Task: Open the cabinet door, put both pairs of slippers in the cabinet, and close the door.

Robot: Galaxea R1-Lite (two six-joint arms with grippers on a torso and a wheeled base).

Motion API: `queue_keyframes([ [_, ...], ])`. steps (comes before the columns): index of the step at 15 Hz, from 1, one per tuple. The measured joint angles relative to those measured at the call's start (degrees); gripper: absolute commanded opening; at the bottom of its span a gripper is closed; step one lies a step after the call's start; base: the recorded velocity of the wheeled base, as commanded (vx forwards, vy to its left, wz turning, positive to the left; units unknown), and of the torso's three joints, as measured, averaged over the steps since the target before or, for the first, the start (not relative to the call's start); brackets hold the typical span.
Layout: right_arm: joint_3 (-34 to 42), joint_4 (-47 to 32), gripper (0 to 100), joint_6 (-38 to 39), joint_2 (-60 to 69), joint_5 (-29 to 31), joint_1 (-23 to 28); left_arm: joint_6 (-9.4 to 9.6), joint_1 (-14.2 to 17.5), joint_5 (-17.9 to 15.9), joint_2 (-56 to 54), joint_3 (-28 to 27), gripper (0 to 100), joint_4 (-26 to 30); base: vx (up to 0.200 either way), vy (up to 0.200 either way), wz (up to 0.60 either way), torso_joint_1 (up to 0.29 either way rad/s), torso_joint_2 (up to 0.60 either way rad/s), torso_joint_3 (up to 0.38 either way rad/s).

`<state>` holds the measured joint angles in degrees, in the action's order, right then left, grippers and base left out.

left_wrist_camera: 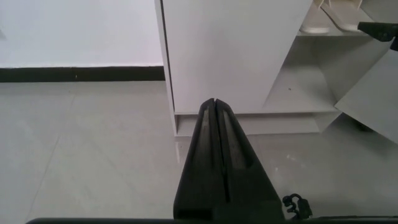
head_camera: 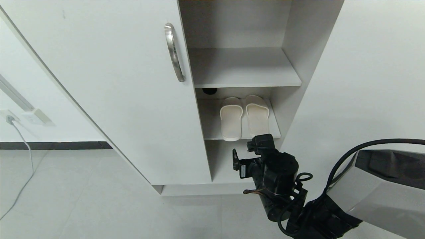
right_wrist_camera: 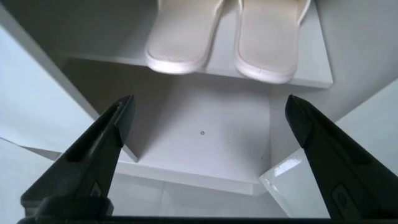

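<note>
A pair of smooth, rounded white slippers (head_camera: 231, 118) lies side by side on the cabinet (head_camera: 308, 39)'s middle shelf (head_camera: 212, 122), heels poking past its front edge. The right gripper (right_wrist_camera: 209, 102) hangs below that edge, its black tapered fingers (right_wrist_camera: 99, 149) spread wide and empty. The left gripper (left_wrist_camera: 214, 104) is pressed closed, holding nothing, above the glossy floor (left_wrist_camera: 93, 143). A curved metal handle (head_camera: 174, 52) sits on the closed door (head_camera: 99, 83).

Right jaws wide apart, left jaws pressed shut.
Your right arm (head_camera: 275, 186) stretches forward from the lower right of the head view, with the right gripper (head_camera: 249, 151) out at its end. In the right wrist view its fingers (right_wrist_camera: 106, 143) stand far apart, a broad gap between them. Your left gripper (left_wrist_camera: 214, 107) points forward and slightly down, jaws meeting along one thin seam.
</note>
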<state>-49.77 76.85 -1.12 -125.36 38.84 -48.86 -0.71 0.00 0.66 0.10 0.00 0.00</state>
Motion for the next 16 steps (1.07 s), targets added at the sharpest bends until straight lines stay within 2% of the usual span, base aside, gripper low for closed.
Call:
queue_keyframes([
  [5,0.57,-0.32,100,0.0,0.13,0.0,-0.15,0.02,0.0,-0.06,0.0,-0.02,0,0.07,0.0,0.0,0.0,0.0,0.0,0.027],
  [14,2.67,-0.18,100,0.01,0.17,-0.39,-0.17,0.02,-0.02,-0.09,0.0,-0.07,0,0.1,0.0,0.0,0.0,0.002,0.0,0.199],
  [16,3.96,0.17,100,0.2,0.44,-3.43,-0.28,0.05,-0.02,-0.01,0.0,-0.02,0,0.05,0.0,0.0,0.0,0.0,0.0,0.168],
])
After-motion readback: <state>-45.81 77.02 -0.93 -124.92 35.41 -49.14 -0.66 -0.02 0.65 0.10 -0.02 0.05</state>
